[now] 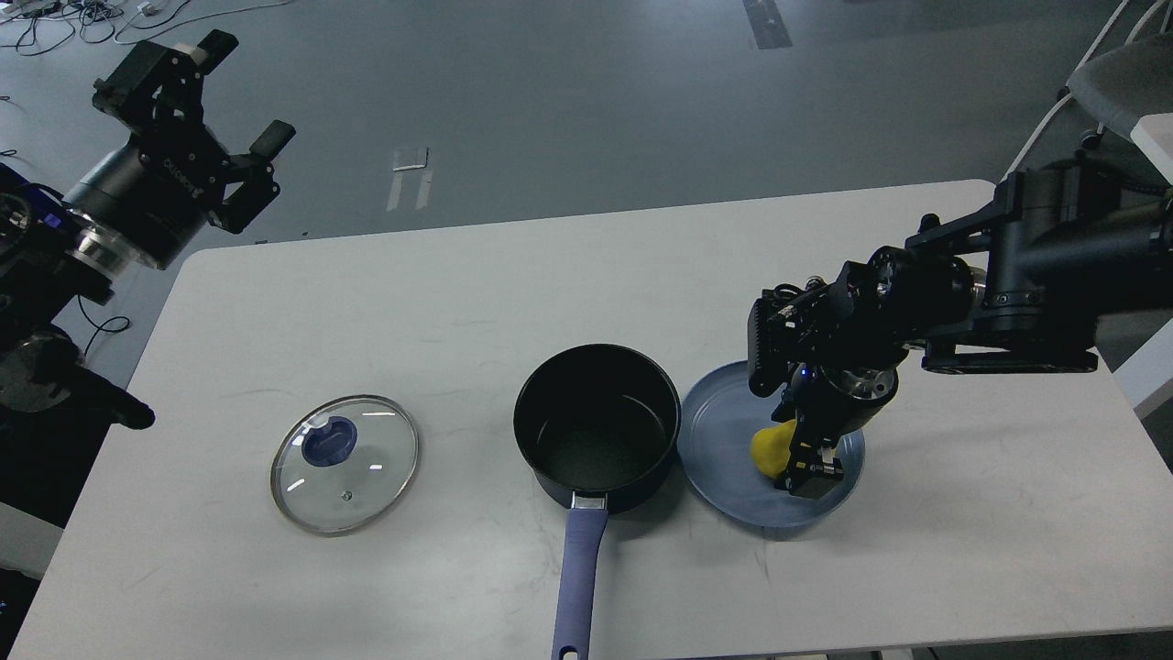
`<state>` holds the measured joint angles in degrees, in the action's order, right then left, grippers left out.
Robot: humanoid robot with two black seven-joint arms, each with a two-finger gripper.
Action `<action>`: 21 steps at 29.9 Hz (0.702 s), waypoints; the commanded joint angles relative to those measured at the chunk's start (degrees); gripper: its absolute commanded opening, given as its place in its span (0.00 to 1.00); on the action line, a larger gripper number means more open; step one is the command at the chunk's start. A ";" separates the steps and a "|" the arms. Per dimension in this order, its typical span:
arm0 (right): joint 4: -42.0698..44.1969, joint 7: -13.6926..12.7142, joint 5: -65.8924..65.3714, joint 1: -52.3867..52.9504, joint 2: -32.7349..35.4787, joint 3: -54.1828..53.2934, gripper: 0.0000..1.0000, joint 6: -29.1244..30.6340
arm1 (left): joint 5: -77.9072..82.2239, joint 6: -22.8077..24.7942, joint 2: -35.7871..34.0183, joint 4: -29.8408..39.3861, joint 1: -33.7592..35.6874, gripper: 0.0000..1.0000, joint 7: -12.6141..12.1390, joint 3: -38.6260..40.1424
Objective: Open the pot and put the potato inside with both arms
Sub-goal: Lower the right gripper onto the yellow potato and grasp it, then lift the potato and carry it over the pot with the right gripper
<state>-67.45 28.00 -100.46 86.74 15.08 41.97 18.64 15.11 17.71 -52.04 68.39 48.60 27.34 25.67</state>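
The black pot [597, 426] stands open at the table's middle front, its blue-purple handle [577, 577] pointing toward me. Its glass lid [345, 464] with the blue knob lies flat on the table to the left. The yellow potato [768, 448] lies on a blue-grey plate [724, 458] just right of the pot. My right gripper [799, 463] points down onto the potato's right side. One dark finger [812, 475] shows in front of the potato and the other is hidden. My left gripper [246, 90] is open and empty, raised beyond the table's far left corner.
The white table [458, 293] ends close behind my left gripper and near the pot handle at the front. A white chair [1113, 78] stands at the far right. Cables lie on the floor at the top left.
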 commanded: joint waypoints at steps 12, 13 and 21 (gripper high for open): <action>0.04 0.00 13.88 11.07 0.04 -0.58 0.17 -1.67 | 0.00 0.04 0.53 -0.01 0.00 0.98 -0.26 1.49; 0.21 0.00 15.89 11.95 -0.40 -0.58 0.17 -1.59 | 0.00 0.04 0.71 0.08 0.09 0.98 -0.26 1.49; 3.02 0.00 28.21 12.14 -8.57 -3.04 0.17 -1.32 | -0.08 0.04 0.97 0.25 0.00 0.98 -0.09 1.58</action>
<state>-65.41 27.99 -76.43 99.19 9.16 39.44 17.26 15.07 17.77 -51.14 68.56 48.60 27.09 27.26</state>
